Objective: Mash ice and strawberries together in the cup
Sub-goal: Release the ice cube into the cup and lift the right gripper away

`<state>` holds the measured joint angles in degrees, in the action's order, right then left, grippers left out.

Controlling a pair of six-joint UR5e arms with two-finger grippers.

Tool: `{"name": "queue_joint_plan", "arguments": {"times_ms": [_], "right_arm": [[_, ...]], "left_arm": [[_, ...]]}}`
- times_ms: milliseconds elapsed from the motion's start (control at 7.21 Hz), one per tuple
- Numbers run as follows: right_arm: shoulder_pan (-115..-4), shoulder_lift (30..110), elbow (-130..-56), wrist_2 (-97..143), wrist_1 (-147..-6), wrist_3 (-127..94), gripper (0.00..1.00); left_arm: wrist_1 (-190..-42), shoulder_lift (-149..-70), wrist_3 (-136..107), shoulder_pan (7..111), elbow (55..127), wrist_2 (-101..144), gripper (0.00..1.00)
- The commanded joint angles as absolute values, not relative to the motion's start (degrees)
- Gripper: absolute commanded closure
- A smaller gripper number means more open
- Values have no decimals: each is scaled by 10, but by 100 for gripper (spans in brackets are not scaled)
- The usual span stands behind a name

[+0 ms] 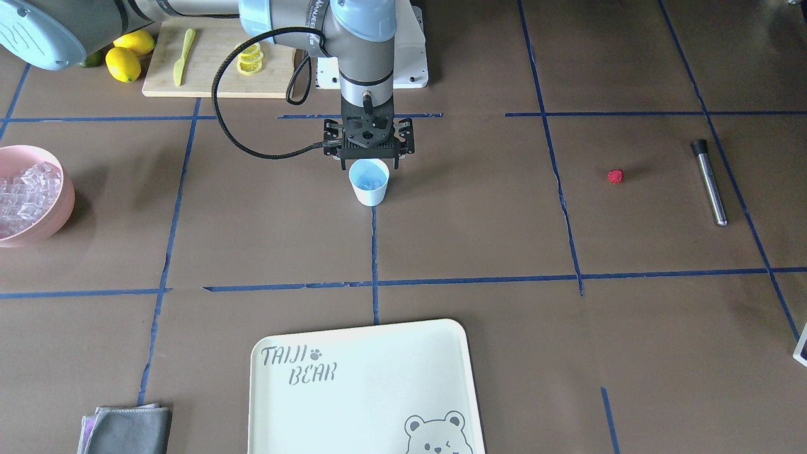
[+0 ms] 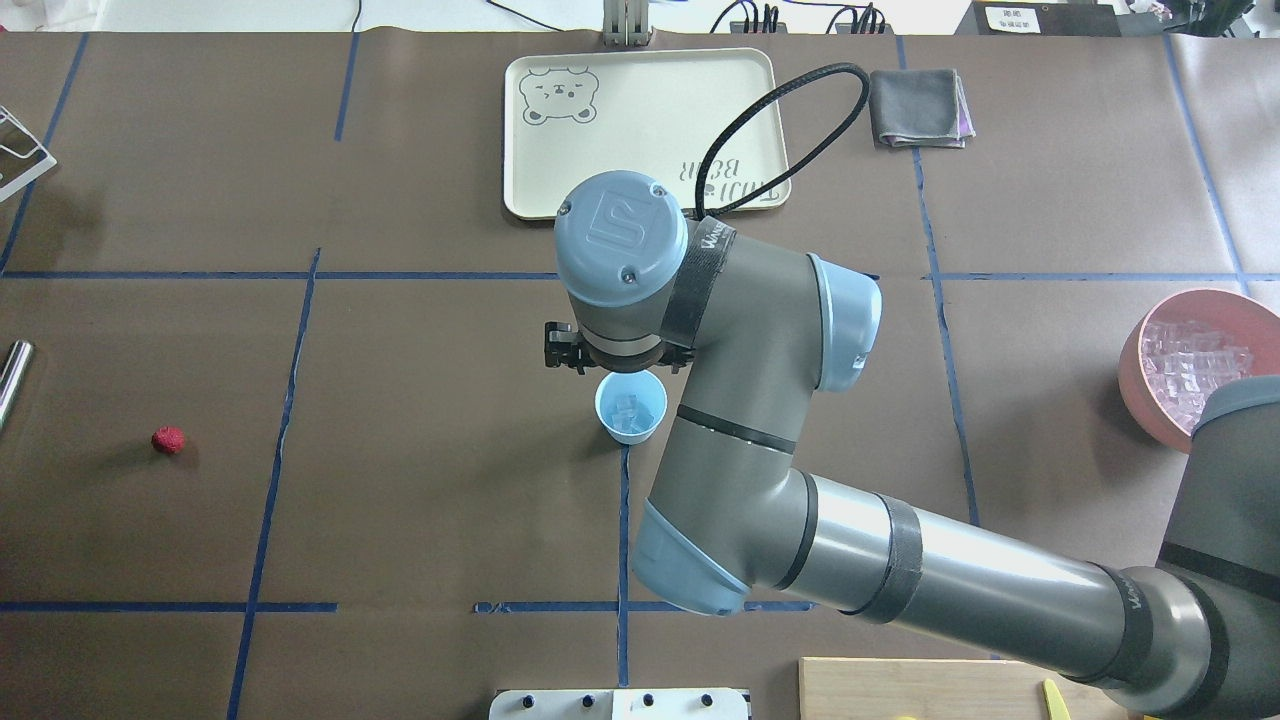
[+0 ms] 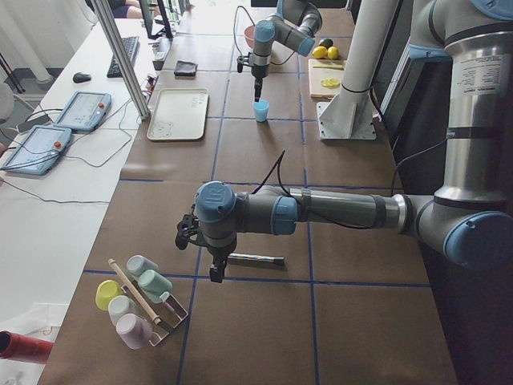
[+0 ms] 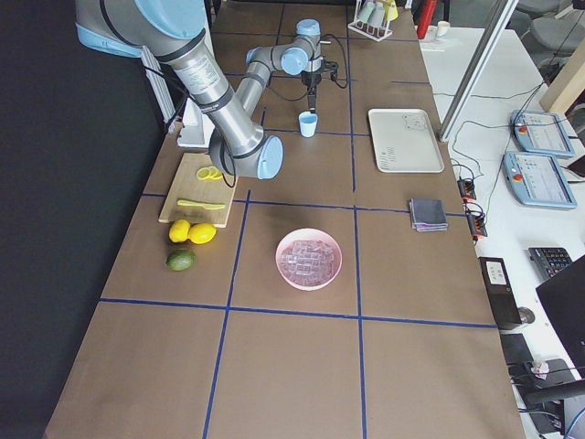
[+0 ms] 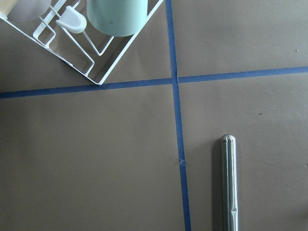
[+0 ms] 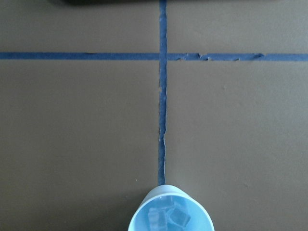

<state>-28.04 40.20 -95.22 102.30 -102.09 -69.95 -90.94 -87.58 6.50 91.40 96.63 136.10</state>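
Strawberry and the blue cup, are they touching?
Apart. The overhead view shows the strawberry lying far from the cup, with a wide gap between them.

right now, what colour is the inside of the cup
Light blue inside the cup, paler outside; clearest in the right wrist view.

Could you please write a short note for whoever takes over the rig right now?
Right gripper: fingers look open and empty, just above the cup.
Left gripper: hangs by the metal rod; whether it is open or shut cannot be told.
Done: a few ice cubes lie in the cup; more sit in the pink bowl.
Left: the strawberry lies on the table on the robot's left, not yet in the cup; after that, the mashing.
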Motion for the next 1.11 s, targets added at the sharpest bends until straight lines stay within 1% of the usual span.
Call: {"name": "queue_joint_plan", "arguments": {"times_ms": [0,277,416,554,693,832,970], "right_arm": [[-326,430,-979,1024,-1027,-661,1],[-387,529,-1055,1054,-1027,-537,1],[-453,579,-1074,1136,-1026,-475,1],[-507,616,-1080,1179,-1020,-455,1],[-531,647,-1098,1181,-1013,-420,1],[-566,676,-1107,1183,-1013,-357,1],[-606,699,-1107,1209,-1013,-303,1]], "left_arm": [[-995,-875,-15,865,985,1361,0],[-1052,-853,-183,792,1046,1361,0],[-1088,-832,-270,753,1075,1359,0],[-1132,-827,-352,710,1080,1353,0],[-1169,-827,-426,660,1081,1307,1],[-1199,-827,-499,596,1081,1238,2],[-1221,-824,-552,556,1081,1208,3]]}}
